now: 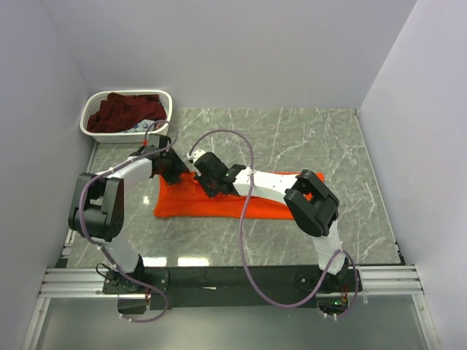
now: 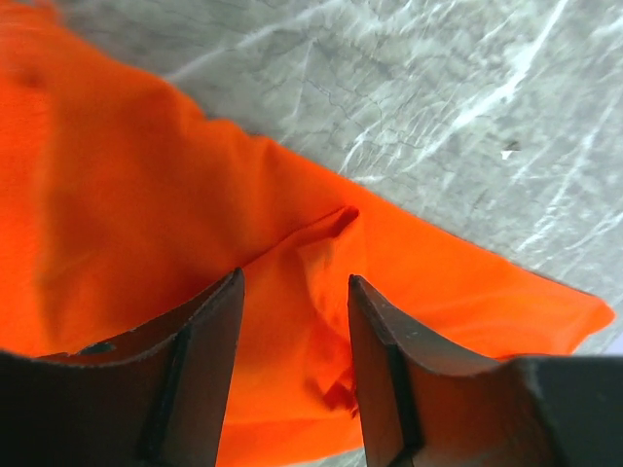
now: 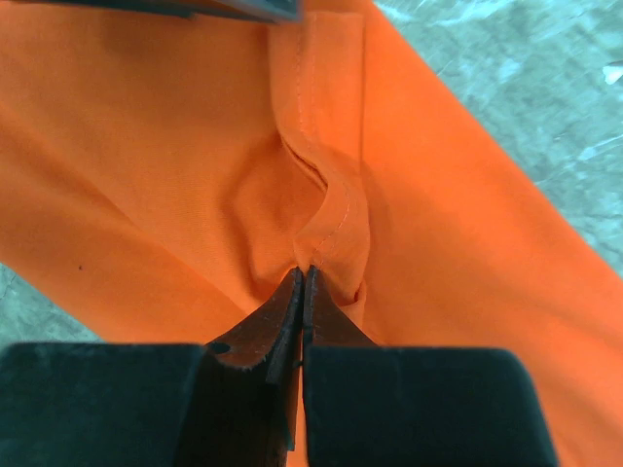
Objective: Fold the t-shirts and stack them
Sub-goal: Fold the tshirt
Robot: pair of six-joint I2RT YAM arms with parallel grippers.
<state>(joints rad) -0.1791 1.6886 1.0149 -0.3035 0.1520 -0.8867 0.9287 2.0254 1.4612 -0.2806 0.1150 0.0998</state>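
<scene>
A bright orange t-shirt [image 1: 263, 204] lies as a long flat strip across the middle of the marble table. My right gripper [image 1: 209, 187] rests on the strip's left half. In the right wrist view its jaws [image 3: 304, 270] are shut, pinching a raised stitched hem fold of the orange cloth [image 3: 146, 146]. My left gripper [image 1: 174, 169] sits at the strip's far left corner. There its jaws [image 2: 295, 276] stand apart over the orange cloth [image 2: 127, 214], with a small raised crease between them, close to the right finger. A dark maroon t-shirt [image 1: 124, 113] lies bunched in the basket.
The white lattice basket [image 1: 131, 92] stands at the table's far left corner, just behind the left gripper. Grey marble table [image 1: 306, 138] stretches to the right and back of the shirt. Walls close in on the left, right and back. A purple cable [image 1: 248, 153] arches over the right arm.
</scene>
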